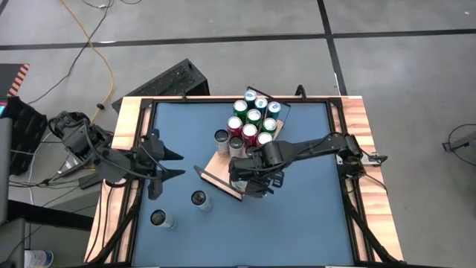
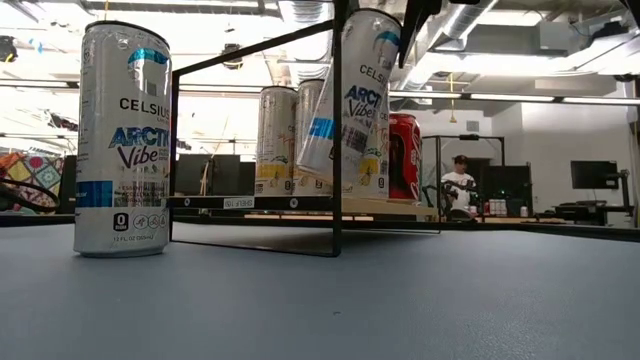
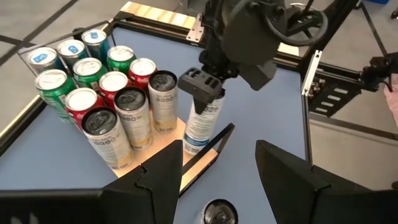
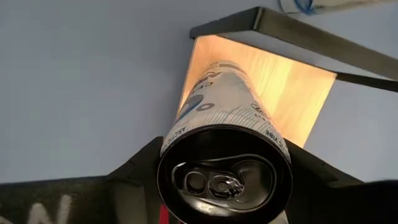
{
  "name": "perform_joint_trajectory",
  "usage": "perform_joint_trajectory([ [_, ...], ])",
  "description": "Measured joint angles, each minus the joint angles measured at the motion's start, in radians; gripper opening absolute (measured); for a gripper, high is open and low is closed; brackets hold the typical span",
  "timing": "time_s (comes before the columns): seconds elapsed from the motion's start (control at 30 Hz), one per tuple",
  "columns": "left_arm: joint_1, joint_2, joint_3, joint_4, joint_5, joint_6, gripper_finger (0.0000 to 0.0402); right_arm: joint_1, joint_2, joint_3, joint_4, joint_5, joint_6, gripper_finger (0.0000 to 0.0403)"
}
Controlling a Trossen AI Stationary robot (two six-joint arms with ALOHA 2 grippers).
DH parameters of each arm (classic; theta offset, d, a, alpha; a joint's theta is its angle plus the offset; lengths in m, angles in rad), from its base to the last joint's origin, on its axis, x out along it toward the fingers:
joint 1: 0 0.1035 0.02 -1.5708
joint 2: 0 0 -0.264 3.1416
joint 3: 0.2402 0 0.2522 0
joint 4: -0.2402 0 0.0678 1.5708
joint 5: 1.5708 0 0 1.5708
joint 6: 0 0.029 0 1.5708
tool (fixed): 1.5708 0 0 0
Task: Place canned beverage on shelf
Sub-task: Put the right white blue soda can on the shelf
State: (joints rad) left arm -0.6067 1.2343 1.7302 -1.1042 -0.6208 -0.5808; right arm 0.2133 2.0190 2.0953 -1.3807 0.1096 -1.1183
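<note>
The shelf is a light-wood board with a dark lip and a black wire rail, lying on the blue table. Several cans stand upright on its far part. My right gripper is over the board's bare near end, shut on a white Celsius can. That can shows tilted behind the rail in the low view. My left gripper is open at the table's left, apart from everything. Two more white cans stand on their bases on the table near it. My right gripper pinches the can's upper end between its two fingers, one on each side just below the top rim. The fingers come from above, pointing steeply down. The can hangs tilted, its bottom close over the board; whether it touches, I cannot tell.
The table has a raised wooden rim and black frame rails along its sides. In the low view one loose can stands tall at the left. Open blue tabletop lies near the front and right. A person sits far behind the table.
</note>
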Motion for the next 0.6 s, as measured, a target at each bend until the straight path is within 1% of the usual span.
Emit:
perform_joint_trajectory([
  [0.13, 0.0, 0.0, 0.0, 0.0, -0.032, -0.003, 0.0187, 0.001, 0.0, 0.0, 0.008, -0.002, 0.0, 0.0274],
  [0.2, 0.0, 0.0, 0.0, 0.0, -0.04, -0.004, 0.0187, 0.001, 0.0, 0.0, 0.008, -0.002, 0.0, 0.0293],
  [0.27, 0.0, 0.0, 0.0, 0.0, -0.042, -0.004, 0.0187, -0.003, 0.0, 0.0, 0.008, -0.002, -0.005, 0.0298],
  [0.47, 0.0, 0.0, 0.0, 0.0, -0.07, 0.002, 0.0187, -0.027, -0.001, 0.0, 0.008, -0.002, -0.002, 0.0293],
  [0.6, 0.0, 0.0, 0.0, -0.002, -0.076, 0.003, 0.0187, -0.047, 0.0, 0.0, 0.039, 0.039, 0.026, 0.0294],
])
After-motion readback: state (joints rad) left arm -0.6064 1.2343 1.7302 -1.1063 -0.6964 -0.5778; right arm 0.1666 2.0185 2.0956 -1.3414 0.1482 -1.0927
